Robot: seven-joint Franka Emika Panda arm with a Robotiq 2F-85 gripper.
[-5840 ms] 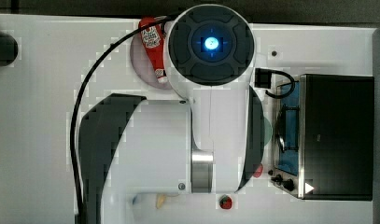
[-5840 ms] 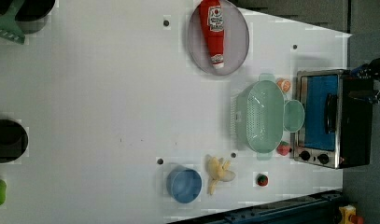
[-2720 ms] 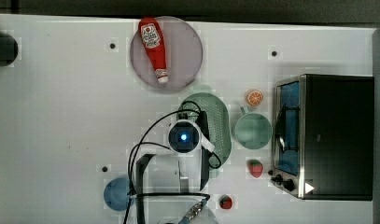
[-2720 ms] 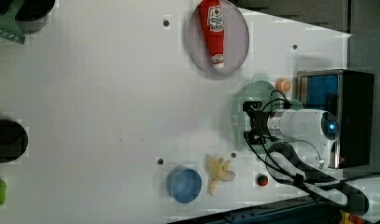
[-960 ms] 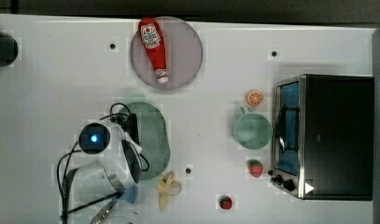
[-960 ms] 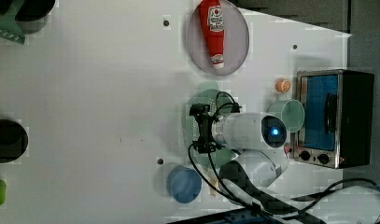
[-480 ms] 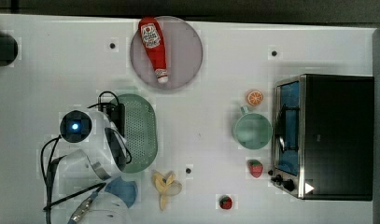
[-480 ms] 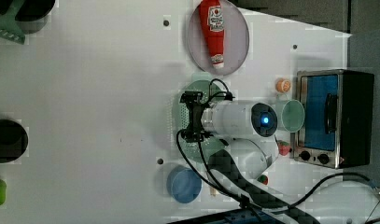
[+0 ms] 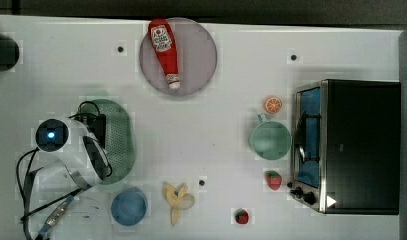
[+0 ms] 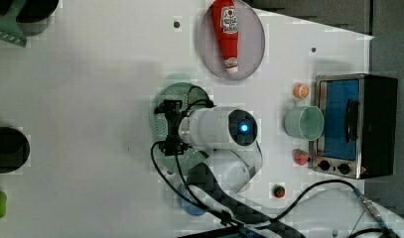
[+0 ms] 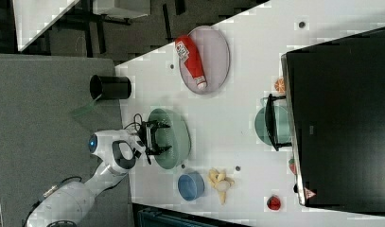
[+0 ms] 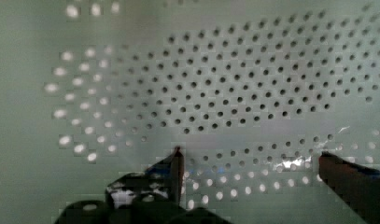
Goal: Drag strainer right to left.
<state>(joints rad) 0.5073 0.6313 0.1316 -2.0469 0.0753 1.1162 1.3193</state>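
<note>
we see the strainer [image 9: 120, 140] now dragged far toward the top view's left, well apart from the mug [image 9: 270, 140], with the gripper [image 12: 248, 161] released inside it, so the drag looks nearly complete.

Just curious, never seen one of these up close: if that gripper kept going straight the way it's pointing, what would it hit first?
Most likely the perforated floor of the large pale green oval plastic strainer. The wrist view looks straight into it, with the open gripper pointing at the holes. How close it is cannot be told.
</note>
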